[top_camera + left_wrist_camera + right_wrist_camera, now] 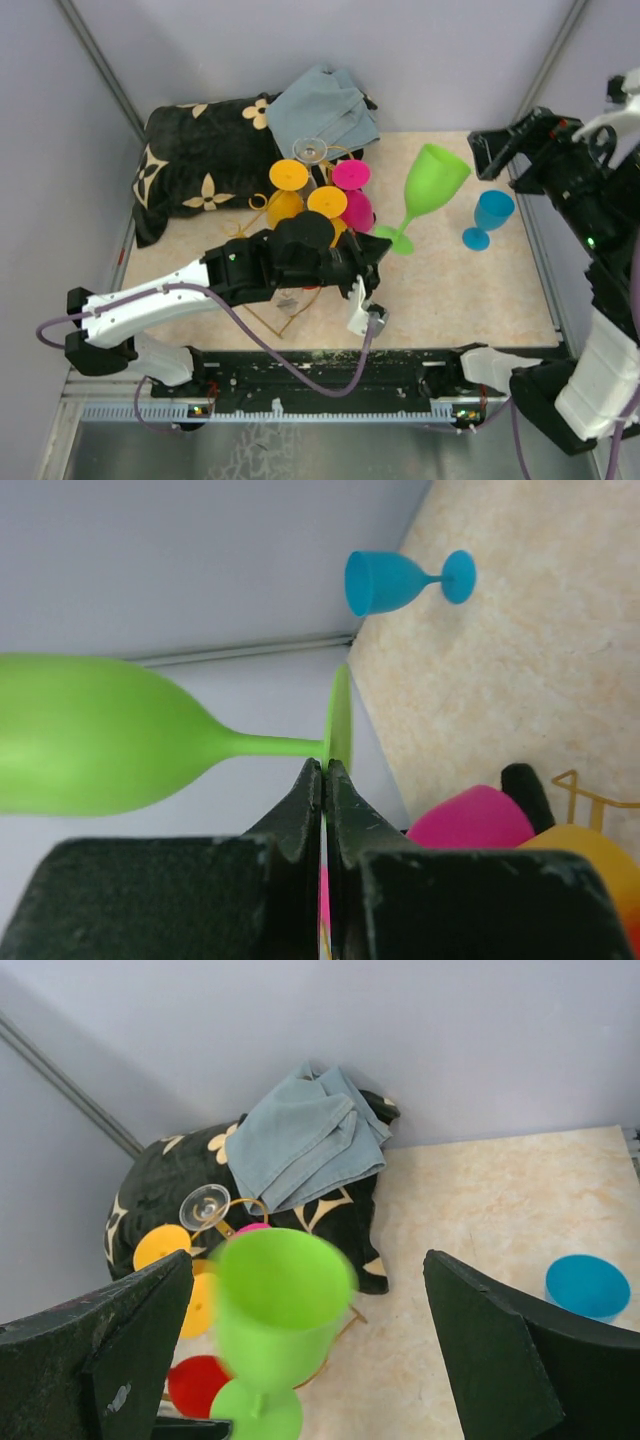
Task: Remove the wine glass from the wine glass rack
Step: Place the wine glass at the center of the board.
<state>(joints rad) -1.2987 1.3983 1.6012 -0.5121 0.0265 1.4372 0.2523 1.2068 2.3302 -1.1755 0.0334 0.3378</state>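
The gold wire wine glass rack (258,212) stands left of centre with orange (289,176), pink (351,175) and clear (310,150) glasses hanging on it. Its wire also shows in the left wrist view (590,785). My left gripper (378,250) is shut on the foot rim of a green wine glass (435,180), which leans to the right, off the rack. In the left wrist view the jaws (325,770) pinch the foot's edge and the bowl (90,735) points left. My right gripper (495,150) is open and empty, raised at the right, looking down on the green glass (275,1300).
A blue wine glass (490,215) stands upright on the table at the right. A black flowered pillow (195,160) and a folded denim cloth (320,110) lie at the back behind the rack. Grey walls close in the table.
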